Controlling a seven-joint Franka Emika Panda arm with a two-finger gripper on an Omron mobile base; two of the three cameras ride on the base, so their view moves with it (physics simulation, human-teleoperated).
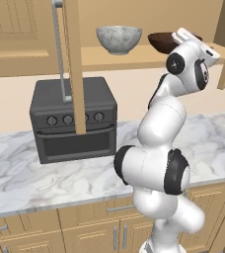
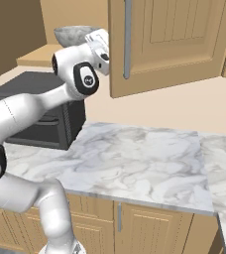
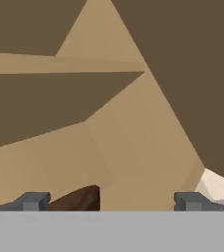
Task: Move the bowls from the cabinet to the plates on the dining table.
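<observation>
Reaching: the end effector (image 3: 111, 201) is raised to the level of the open cabinet's shelf, its wrist at the wooden bowl in the left base view.
End effector state: released, jaws spread wide, the two dark fingertips (image 3: 31, 201) far apart at the bottom of the hand view, a piece of the wooden bowl's rim showing between them.
Wooden bowl: the dark brown wooden bowl (image 1: 161, 42) sits on the cabinet shelf, right of the stone bowl; the hand covers its right part in the left base view. In the hand view a sliver of its brown rim shows just beside the left fingertip; contact cannot be judged.
Stone bowl: the grey-white marbled stone bowl (image 1: 118, 38) stands upright on the same shelf, left of the wooden bowl and apart from it; in the right base view its rim shows just behind the wrist.
Cabinet: the light tan cabinet (image 1: 20, 47) hangs on the wall above the tabletop, its interior open. One panelled door (image 2: 169, 42) with a long silver bar handle (image 2: 127, 39) stands swung out to the right; another door is seen edge-on in front of the oven.
Oven: a black oven (image 1: 74, 121) with a row of knobs rests on the tabletop below the shelf.
Tabletop: a white-grey veined marble tabletop (image 2: 144, 163) runs along the wall over tan drawer fronts.
</observation>
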